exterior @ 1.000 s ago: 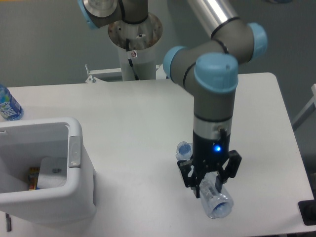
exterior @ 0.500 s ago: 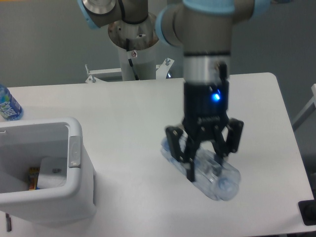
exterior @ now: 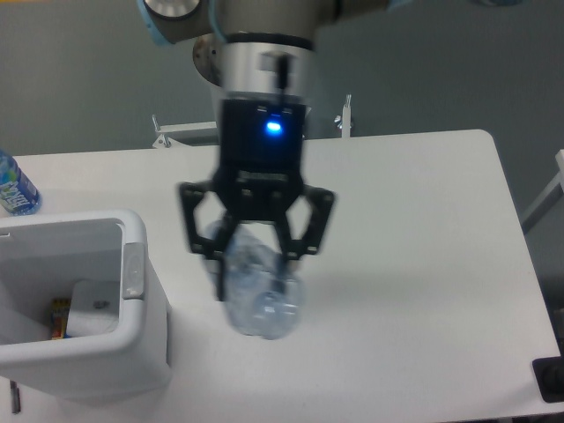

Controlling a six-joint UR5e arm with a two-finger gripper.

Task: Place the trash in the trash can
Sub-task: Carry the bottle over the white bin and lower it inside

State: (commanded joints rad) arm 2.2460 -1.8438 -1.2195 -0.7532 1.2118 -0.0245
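While the arm reaches down from the top of the view over the middle of the desk (exterior: 414, 229), its end effector (exterior: 256, 273) holds the clear plastic bottle (exterior: 257, 295) between two black fingers (exterior: 218, 264), which press against the bottle's sides. The bottle looks blurred, so its cap cannot be made out; its rounded base points toward the camera and the body appears lifted above the white surface, though how far off it cannot be told. A blue light (exterior: 272, 128) glows on the black wrist section above the fingers. Near the desk's front left corner sits the white trash can (exterior: 141, 291), a rectangular bin with a thick rounded rim and a small pale tab on the side facing the bottle. Inside the bin lies a smooth, pale object with rounded corners, with a small orange and yellow item (exterior: 59, 319) just beside it against the left of the bin's floor. The held bottle is to the right of the bin, near its right wall but apart from it, and not over the opening. At the far left edge of the desk stands another bottle with a bright blue label (exterior: 13, 189), partly cut off by the frame. Behind the desk's back edge rises the robot's pale cylindrical base column (exterior: 231, 110).
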